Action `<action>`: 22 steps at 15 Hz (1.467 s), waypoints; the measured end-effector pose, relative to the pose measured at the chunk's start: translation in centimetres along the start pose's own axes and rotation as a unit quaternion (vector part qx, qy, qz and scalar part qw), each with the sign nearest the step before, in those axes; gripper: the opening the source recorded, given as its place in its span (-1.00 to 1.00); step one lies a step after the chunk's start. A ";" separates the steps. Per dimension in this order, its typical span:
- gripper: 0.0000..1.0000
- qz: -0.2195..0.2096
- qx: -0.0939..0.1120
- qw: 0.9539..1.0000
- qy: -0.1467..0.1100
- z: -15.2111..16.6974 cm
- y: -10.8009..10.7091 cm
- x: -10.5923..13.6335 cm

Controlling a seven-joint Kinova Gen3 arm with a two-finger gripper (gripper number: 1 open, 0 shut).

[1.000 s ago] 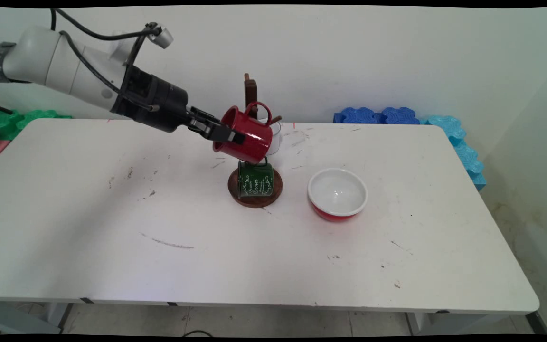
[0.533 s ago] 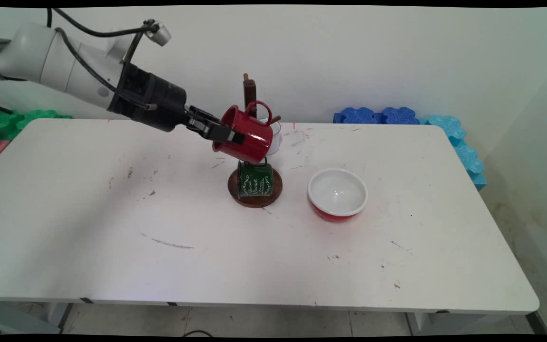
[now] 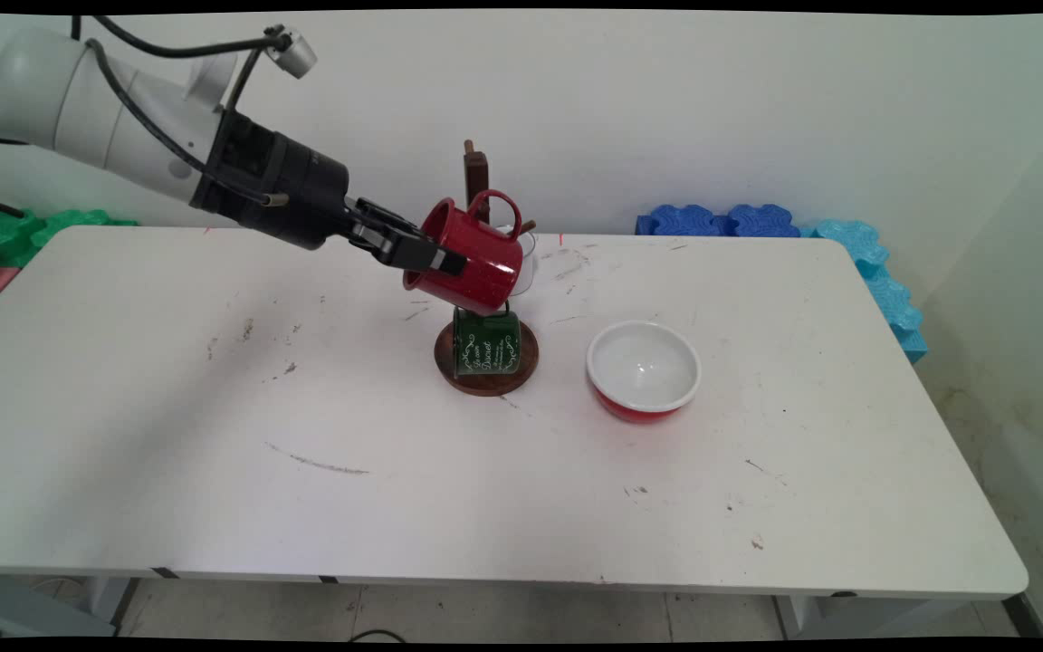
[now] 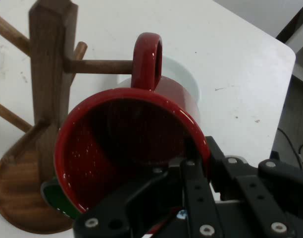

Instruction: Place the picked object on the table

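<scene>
- Hand (image 3: 435, 258) was clamped on the rim of a red mug (image 3: 472, 258): one finger inside the mouth, one outside on the wall, per hand view (image 4: 191, 163).
- Red mug (image 4: 131, 148) was held off the table, tilted, mouth facing back toward the hand, handle (image 3: 494, 204) on top.
- In the hand view the mug handle (image 4: 146, 59) sat right at the tip of a horizontal peg (image 4: 94, 66) of the wooden mug tree (image 4: 47, 74). Couldn't tell whether the peg was through the loop or just behind it.
- Mug tree post (image 3: 476, 172) stood upright directly behind the red mug in the main view; its round wooden base (image 3: 487, 380) was on the table (image 3: 304, 407) below.
- Green mug (image 3: 485, 342) with pale lettering sat low on the tree, over the base, just under the red mug. Only a green sliver (image 4: 57, 198) showed in the hand view.
- White mug (image 3: 526, 254) was mostly hidden behind the red mug, on the far side of the tree; it didn't show in the hand view.
- Red bowl (image 3: 644, 369) with white interior stood upright on the table near the tree base, on its right, not touching.
- Arm came in from upper left with black cables (image 3: 168, 54) hanging along it.
- Blue foam pieces (image 3: 725, 220) lay along the far right table edge by the wall, green ones (image 3: 33, 226) at far left.
</scene>
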 end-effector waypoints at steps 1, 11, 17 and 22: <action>-1.00 0.001 -0.001 1.000 0.000 -0.1 0.2 0.0; -1.00 0.009 -0.012 1.000 -0.011 -1.1 1.4 -0.4; -1.00 0.021 -0.012 0.999 -0.024 -2.3 1.2 -0.8; -1.00 0.037 -0.005 0.998 -0.042 -3.8 0.5 -1.2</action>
